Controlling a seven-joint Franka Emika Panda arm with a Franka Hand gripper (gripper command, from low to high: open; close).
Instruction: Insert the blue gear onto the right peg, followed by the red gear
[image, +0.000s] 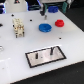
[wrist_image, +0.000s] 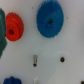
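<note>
Here, the exterior view shows a white table (image: 15, 55) on which the blue gear (image: 45, 27) lies flat, with the smaller red gear (image: 59, 23) just beside it at about two o'clock, the two apart. A black-framed pale plate (image: 46, 56) sits well apart from the gears, at roughly six o'clock from the blue gear, and the right peg (image: 52, 50) stands upright on it. A pale blocky object (image: 18, 27) rests at nine o'clock from the blue gear. The gripper (image: 52, 7) hangs above the gears near the picture's upper edge, blurred; whether its claw is apart or together cannot be told. The wrist view shows both gears from above, each with a central hub hole.
</note>
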